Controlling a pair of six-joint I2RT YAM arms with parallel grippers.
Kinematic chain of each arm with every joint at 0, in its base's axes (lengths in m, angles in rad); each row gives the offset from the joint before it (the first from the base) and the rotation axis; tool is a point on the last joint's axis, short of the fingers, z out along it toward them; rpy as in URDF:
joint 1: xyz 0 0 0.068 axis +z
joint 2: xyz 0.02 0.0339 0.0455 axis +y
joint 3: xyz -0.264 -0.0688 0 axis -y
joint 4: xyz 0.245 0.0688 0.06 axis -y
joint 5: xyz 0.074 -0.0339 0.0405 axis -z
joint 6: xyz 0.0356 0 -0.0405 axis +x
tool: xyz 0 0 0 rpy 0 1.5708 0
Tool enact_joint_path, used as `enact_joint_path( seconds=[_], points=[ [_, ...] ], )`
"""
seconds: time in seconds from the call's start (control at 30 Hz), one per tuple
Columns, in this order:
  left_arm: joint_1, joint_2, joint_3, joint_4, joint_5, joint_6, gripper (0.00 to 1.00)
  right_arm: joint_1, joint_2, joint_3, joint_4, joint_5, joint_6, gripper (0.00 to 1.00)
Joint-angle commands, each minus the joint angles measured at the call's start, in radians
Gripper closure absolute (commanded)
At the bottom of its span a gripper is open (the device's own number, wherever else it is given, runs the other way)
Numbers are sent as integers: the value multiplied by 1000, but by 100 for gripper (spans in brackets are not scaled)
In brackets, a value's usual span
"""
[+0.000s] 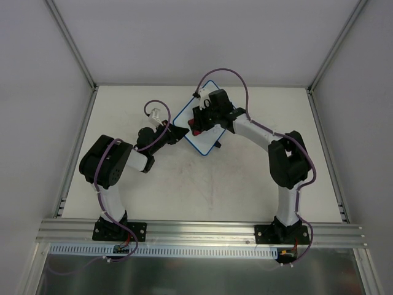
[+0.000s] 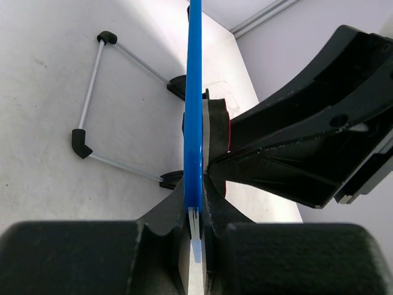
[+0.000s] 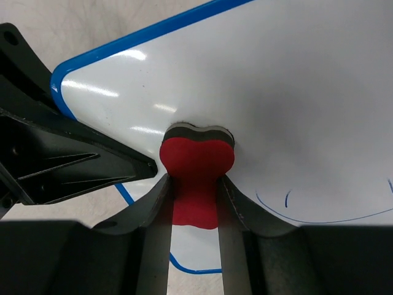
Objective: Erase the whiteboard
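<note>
Blue-rimmed whiteboard at mid-table, toward the far side, turned cornerwise to the arms; seen edge-on from the left wrist as a thin blue band, so cannot tell whether flat or tilted. Pinched on its near-left edge by the left gripper; fingers clamped on the rim from both faces, no gap showing. Behind the board in that view, a grey wire stand with black corner caps, joined to two black tabs at the board's edge, spread out over the white table.

From the right, the right gripper over the board's middle; clenched on a red eraser, fingers squeezing its narrow waist, one on each side. Dark felt face of the eraser set against the white surface, red back toward the wrist camera; lobed head just past the fingertips. Left of the eraser, the black body of the left gripper, near but apart.

Faint blue pen marks to the right of the eraser: a long shallow curve and a short stroke above it; another thin blue line low down beneath the fingers, pen mark or rim, cannot tell. Rest of the white face glossy, streaked with reflected light. Both arms bent inward over the table, meeting at the board.
</note>
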Motion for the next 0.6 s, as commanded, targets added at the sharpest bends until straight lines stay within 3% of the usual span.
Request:
enact_joint_path(
  seconds=[0.0, 0.57],
  points=[
    [-16, -8, 15, 378, 48, 30, 100, -54, 88, 11, -14, -40, 61, 100],
    [-16, -2, 19, 378, 54, 26, 100, -264, 277, 205, -131, 104, 210, 100]
  ],
)
